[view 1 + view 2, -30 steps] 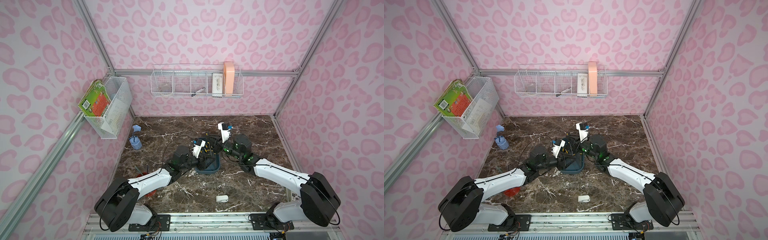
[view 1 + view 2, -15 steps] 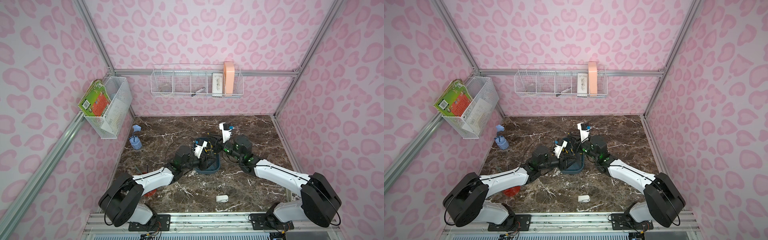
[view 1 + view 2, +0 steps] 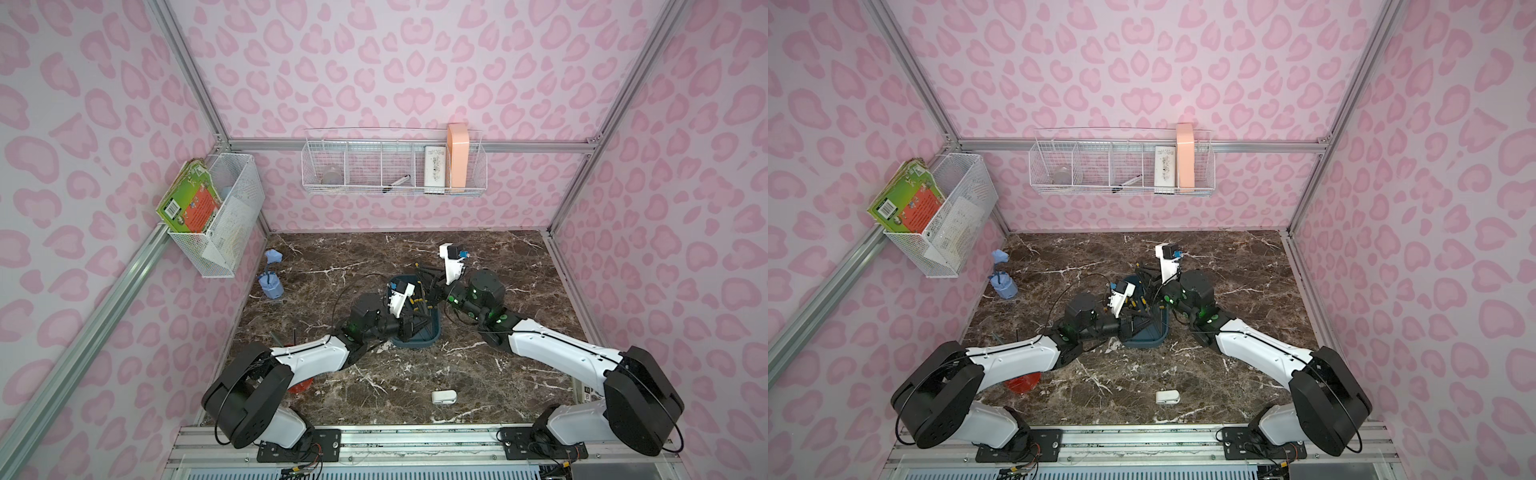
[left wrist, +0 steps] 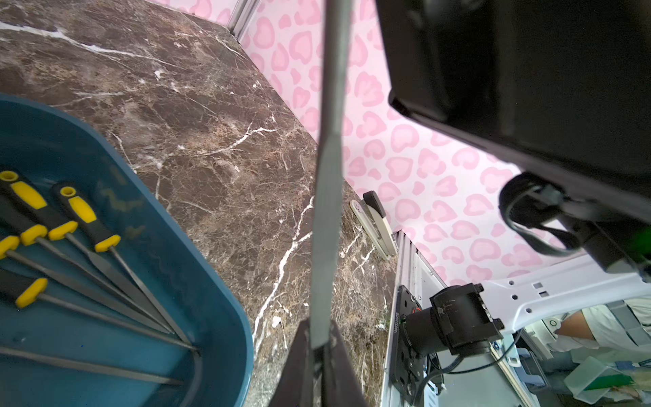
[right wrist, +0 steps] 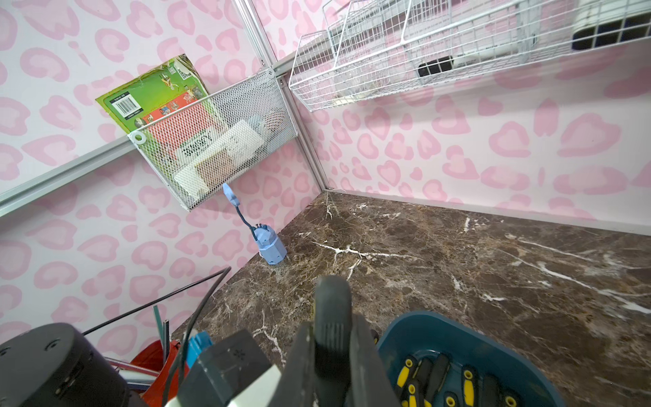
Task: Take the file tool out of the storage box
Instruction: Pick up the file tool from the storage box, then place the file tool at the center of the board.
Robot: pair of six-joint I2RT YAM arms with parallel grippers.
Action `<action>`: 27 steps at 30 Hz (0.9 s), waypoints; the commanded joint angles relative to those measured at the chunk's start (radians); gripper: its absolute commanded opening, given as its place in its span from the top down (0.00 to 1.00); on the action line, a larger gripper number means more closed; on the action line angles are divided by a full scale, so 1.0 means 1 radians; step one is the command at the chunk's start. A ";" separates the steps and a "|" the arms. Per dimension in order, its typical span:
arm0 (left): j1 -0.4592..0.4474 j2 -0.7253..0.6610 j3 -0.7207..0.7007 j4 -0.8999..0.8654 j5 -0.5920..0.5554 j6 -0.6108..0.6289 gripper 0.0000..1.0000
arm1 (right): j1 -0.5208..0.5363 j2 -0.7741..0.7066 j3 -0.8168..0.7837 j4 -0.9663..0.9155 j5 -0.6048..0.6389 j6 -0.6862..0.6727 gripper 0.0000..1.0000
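The slim file tool with a flat grey metal blade and a black handle [image 4: 326,211] hangs in the air, pinched at both ends. The left gripper [image 4: 318,334] is clamped on the blade's tip, and the right gripper [image 5: 333,327] is clamped on the handle.

To my eye the danger is this double hold. If the arms pull apart or turn against each other, the stiff blade may twist out of the left gripper's narrow bite. If the right one lets go, the heavier handle could swing down and drop.

Just beside and below the left gripper sits the dark teal-blue plastic storage box [image 4: 211,292] on the brown marble desk [image 4: 211,141]. It holds several needle files with black-and-yellow handles [image 4: 84,225], fanned out.

To the left of the left gripper, a red cup [image 3: 1022,381] has thin rods standing in it. Far beyond both grippers, the long white wire basket [image 3: 392,191] holds a marker pen [image 3: 397,183], a white box [image 3: 435,168] and a peach block [image 3: 457,156].
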 commanded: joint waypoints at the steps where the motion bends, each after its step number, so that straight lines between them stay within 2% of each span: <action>1: -0.001 -0.018 0.007 0.005 0.005 0.024 1.00 | 0.001 -0.009 -0.009 0.006 0.007 -0.005 0.86; 4: -0.001 -0.046 0.011 -0.047 -0.014 0.043 1.00 | 0.002 -0.013 -0.017 0.013 0.006 -0.002 0.81; 9: -0.001 -0.114 0.020 -0.164 -0.057 0.079 1.00 | 0.002 -0.022 -0.035 0.036 -0.009 0.006 0.58; 13: -0.001 -0.177 0.051 -0.334 -0.109 0.114 1.00 | 0.002 -0.051 -0.050 0.036 -0.008 0.000 0.53; 18: -0.001 -0.263 0.188 -0.911 -0.330 0.168 1.00 | -0.001 -0.118 -0.050 -0.008 0.009 -0.044 0.52; 23: -0.001 -0.400 0.247 -1.295 -0.632 0.168 1.00 | -0.016 -0.156 -0.001 -0.140 0.008 -0.112 0.51; 25: 0.001 -0.408 0.287 -1.424 -0.754 0.170 1.00 | -0.031 -0.169 -0.007 -0.159 -0.009 -0.110 0.51; 27: 0.005 -0.381 0.313 -1.509 -0.827 0.156 1.00 | -0.051 -0.181 -0.022 -0.167 -0.041 -0.095 0.50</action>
